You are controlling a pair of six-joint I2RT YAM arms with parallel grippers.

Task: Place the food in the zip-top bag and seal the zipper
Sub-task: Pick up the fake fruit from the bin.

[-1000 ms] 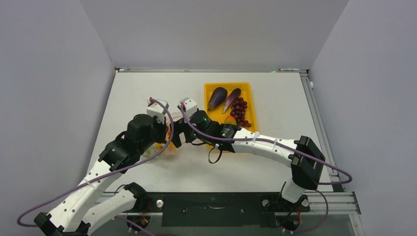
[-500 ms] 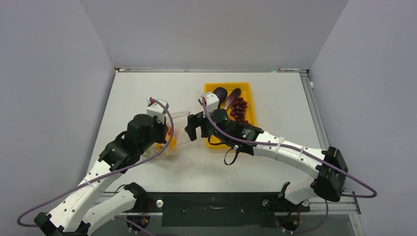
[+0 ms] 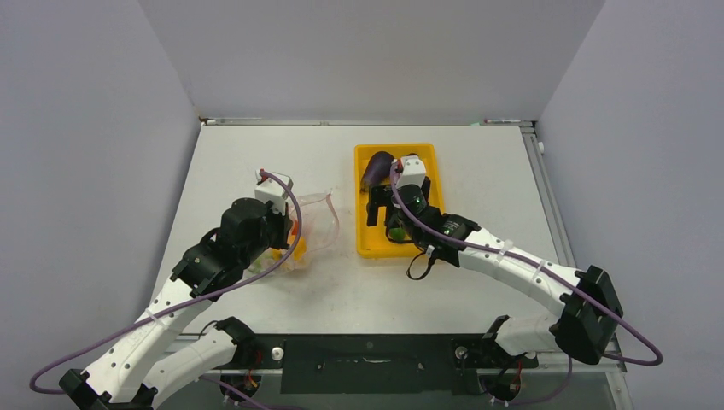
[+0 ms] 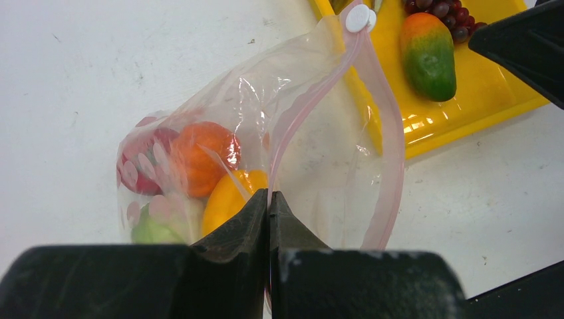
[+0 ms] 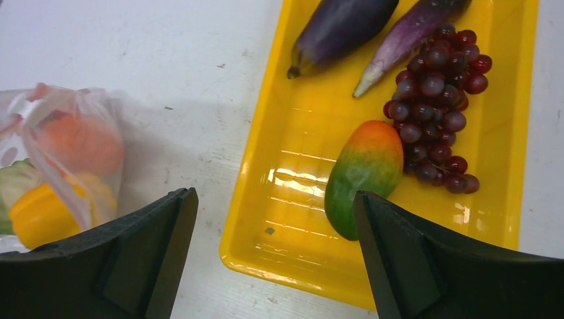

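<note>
The right claw [image 5: 273, 199] has swung away from the bag [image 4: 312, 100] to hang over the tray [image 5: 525, 100], wide open and empty. The left claw [image 4: 269, 199] stays pinched on the zipper [image 4: 392, 153], holding the bag's mouth open on the table [image 4: 100, 66]. Probably a fresh pick is starting: eggplants [image 5: 339, 26], grapes [image 5: 435, 100] and a green-orange piece [image 5: 362, 176] remain in the tray, and the zipper is unsealed.

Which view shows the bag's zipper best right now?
Left wrist: the zipper runs as an open pink loop from the left gripper, shut on it, up to the white slider. The top view gives only a faint loop; the right wrist catches just the blurred bag.
</note>
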